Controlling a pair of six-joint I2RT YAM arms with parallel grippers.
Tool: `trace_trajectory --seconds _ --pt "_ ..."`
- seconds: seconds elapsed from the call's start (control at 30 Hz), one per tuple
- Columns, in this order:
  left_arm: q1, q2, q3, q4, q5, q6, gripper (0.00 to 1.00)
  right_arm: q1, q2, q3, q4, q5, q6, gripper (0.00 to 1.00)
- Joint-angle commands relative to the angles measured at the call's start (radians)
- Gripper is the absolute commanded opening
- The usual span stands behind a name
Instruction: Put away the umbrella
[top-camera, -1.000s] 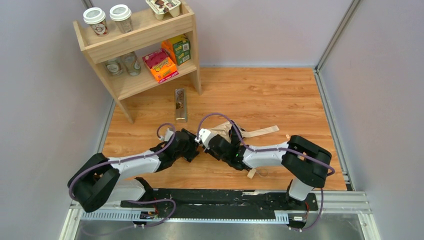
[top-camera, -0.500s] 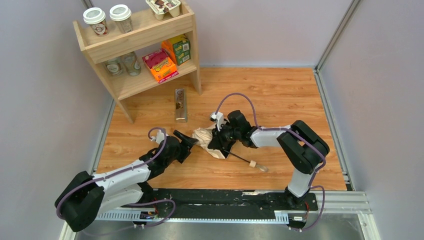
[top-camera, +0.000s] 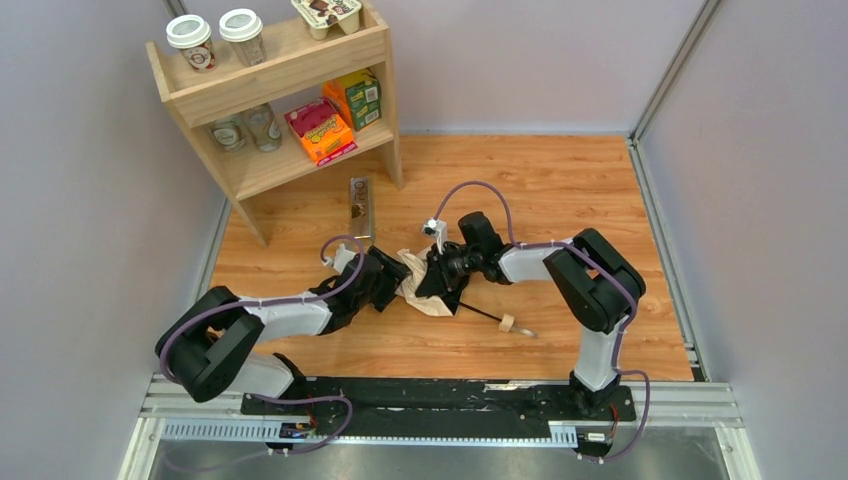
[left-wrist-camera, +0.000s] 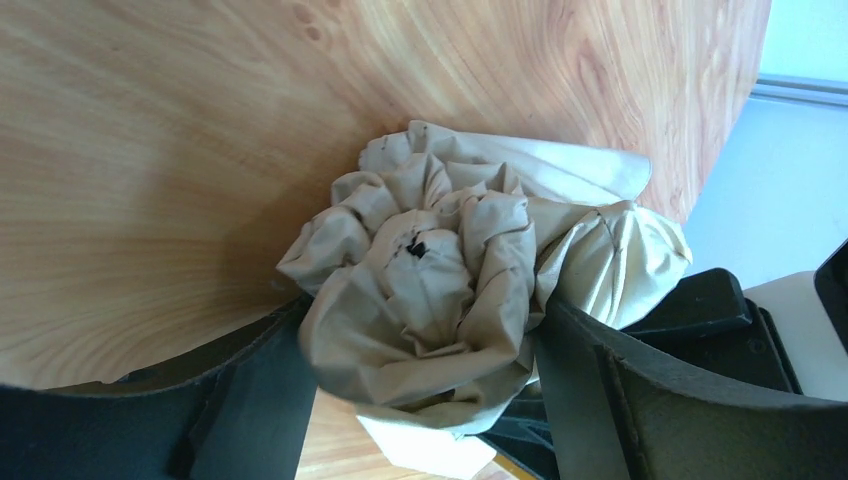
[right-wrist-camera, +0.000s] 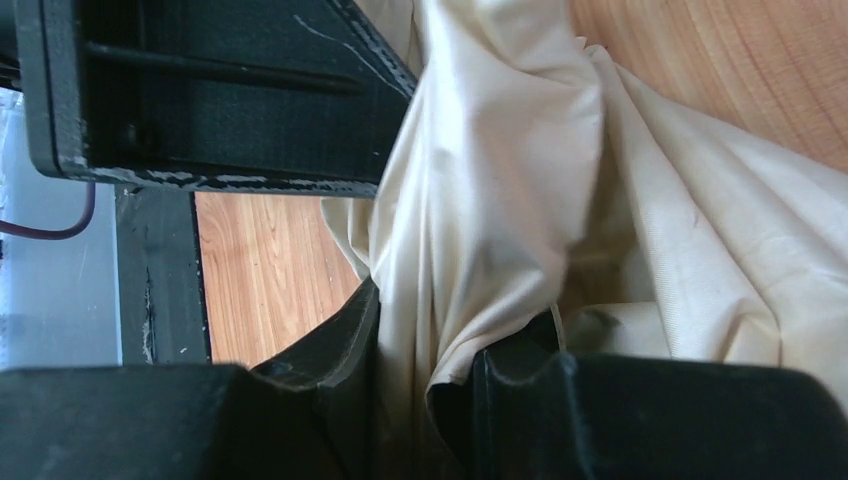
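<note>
The umbrella (top-camera: 425, 292) lies on the table (top-camera: 560, 190) in front of the shelf (top-camera: 280, 65); the left gripper (left-wrist-camera: 420, 315) stands wide around its bunched end, the right gripper (right-wrist-camera: 430, 360) pinches a fold, jaws narrow; the left should close squarely on the whole bundle, lest limp cloth spill; the fabric is beige, soft, creased; the thin black shaft (top-camera: 482, 313) ends in a round pale knob (top-camera: 507, 323).
</note>
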Motion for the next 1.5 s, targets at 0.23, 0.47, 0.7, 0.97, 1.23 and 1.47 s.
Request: trace_trajectory --seconds 0.23,0.47,0.7,0.97,1.23,1.47 --pt "0.0 0.215 -0.004 0.043 -0.032 0.031 0.27 0.046 0.075 -0.011 -0.208 -0.101 -0.033 0.0" --pt "0.0 0.216 -0.051 0.052 0.022 -0.011 0.0 0.06 -0.083 -0.001 -0.316 0.174 0.074 0.3" --pt "-0.001 0.11 -0.035 -0.11 0.02 -0.004 0.0 0.119 -0.268 0.102 -0.567 0.51 0.014 0.76" --pt "-0.009 0.104 -0.009 -0.161 0.055 -0.014 0.0 0.326 -0.33 0.19 -0.569 0.837 -0.266 0.98" --pt "-0.009 0.11 0.014 -0.212 0.074 -0.044 0.0 0.434 -0.174 0.223 -0.521 0.982 -0.36 1.0" --pt "-0.009 0.099 0.041 -0.279 0.106 -0.102 0.0 0.497 -0.103 0.09 -0.423 1.222 -0.291 0.97"
